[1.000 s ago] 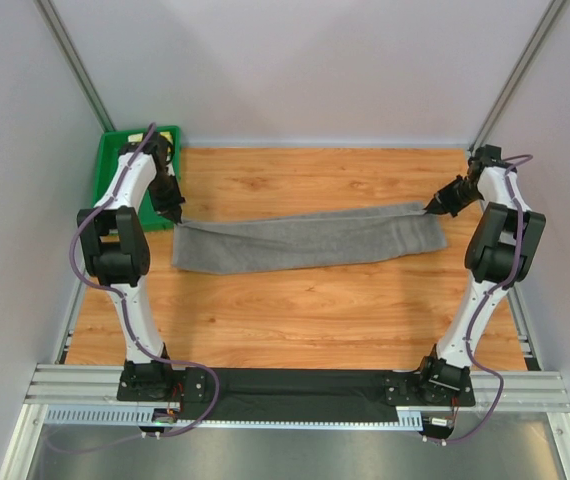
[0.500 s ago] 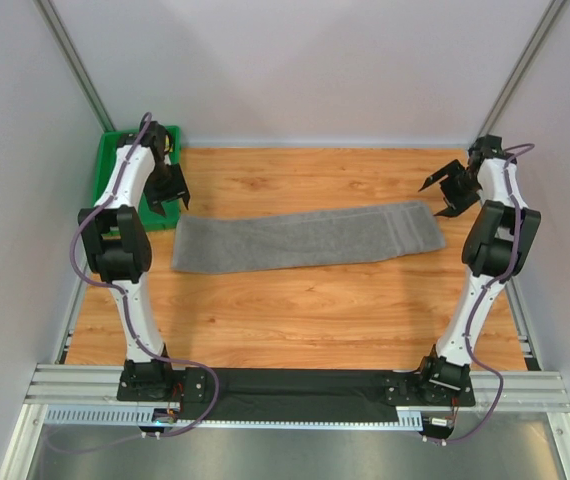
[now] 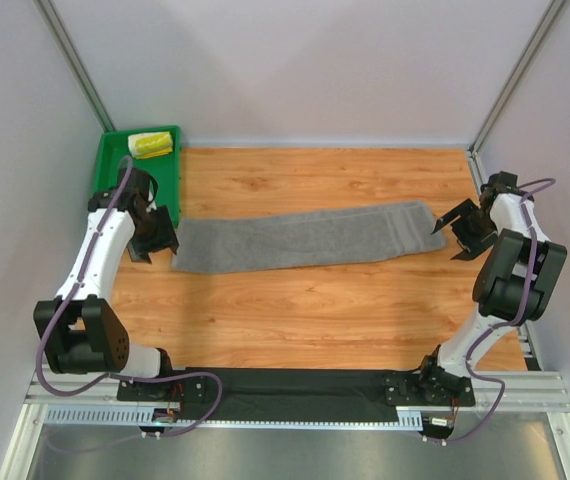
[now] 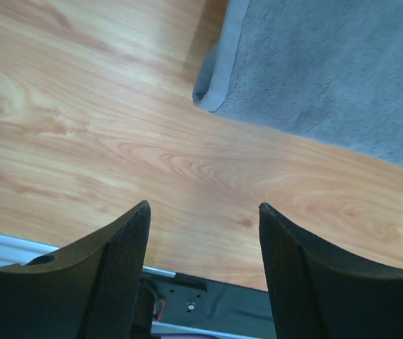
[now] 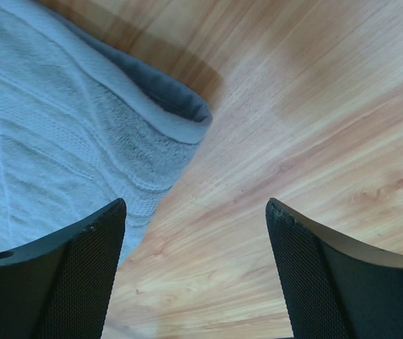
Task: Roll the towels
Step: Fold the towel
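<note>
Left claw (image 4: 203,212) now seemingly off towel (image 3: 305,238)

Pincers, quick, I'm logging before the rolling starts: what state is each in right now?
Left pincer: open, holding nothing.
Right pincer: open, holding nothing.

big towel (image 3: 305,238): plain grey terry, few woven ribs toward right end, hem bit paler
small towel (image 3: 151,145): whitish-yellow, yellow-green print
bin (image 3: 113,170): bright green
tabletop (image 3: 295,310): orange-brown wood grain, darker streaks, couple of knots
arms (image 3: 95,262): white shells, black joints, purple cable (image 3: 214,388)
left pincer (image 3: 153,238) + right pincer (image 3: 457,228): all black, fingers (image 4: 120,275) with fine mesh texture
walls (image 3: 295,70): pale grey, slightly lilac
mat (image 3: 305,385) at near edge: black; rails (image 3: 75,385): silver
</note>
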Available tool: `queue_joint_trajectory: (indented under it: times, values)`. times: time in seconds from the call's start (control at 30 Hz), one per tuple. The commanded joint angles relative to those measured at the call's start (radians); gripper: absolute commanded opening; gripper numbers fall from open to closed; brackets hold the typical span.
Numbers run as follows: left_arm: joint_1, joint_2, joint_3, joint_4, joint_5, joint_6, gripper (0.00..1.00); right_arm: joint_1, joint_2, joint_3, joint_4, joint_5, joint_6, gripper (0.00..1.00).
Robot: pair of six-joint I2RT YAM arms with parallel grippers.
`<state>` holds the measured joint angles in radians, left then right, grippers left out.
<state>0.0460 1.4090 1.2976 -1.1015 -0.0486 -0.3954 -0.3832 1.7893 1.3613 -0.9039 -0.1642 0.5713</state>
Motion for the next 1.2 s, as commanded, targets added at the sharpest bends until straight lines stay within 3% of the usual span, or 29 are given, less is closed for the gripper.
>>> queue_joint_trajectory:
  times: [0.0,0.17,0.53,0.93,1.03,1.1,1.13,1.17]
  values:
    - [0.005,0.008,-0.116,0.109,0.052,0.003,0.69,0.007,0.071,0.013,0.083,-0.04,-0.011,0.8]
    - [0.003,0.03,-0.205,0.207,0.17,-0.055,0.69,0.009,0.148,0.048,0.099,-0.035,-0.005,0.78]
    - [0.005,0.087,-0.287,0.311,0.082,-0.172,0.77,0.007,0.199,0.051,0.142,-0.038,0.007,0.68]
    - [0.003,0.252,-0.285,0.422,0.0,-0.272,0.76,0.009,0.226,0.042,0.168,-0.067,0.01,0.54]
    - [0.005,0.289,-0.264,0.437,-0.02,-0.286,0.73,0.009,0.228,0.032,0.177,-0.066,0.01,0.47]
    - [0.005,0.306,-0.247,0.443,-0.034,-0.289,0.64,0.009,0.234,0.029,0.181,-0.067,0.01,0.38]
    - [0.003,0.324,-0.238,0.445,-0.043,-0.287,0.59,0.009,0.242,0.028,0.181,-0.067,0.01,0.33]
    - [0.005,0.334,-0.219,0.443,-0.051,-0.287,0.45,0.009,0.245,0.028,0.18,-0.072,0.009,0.29]
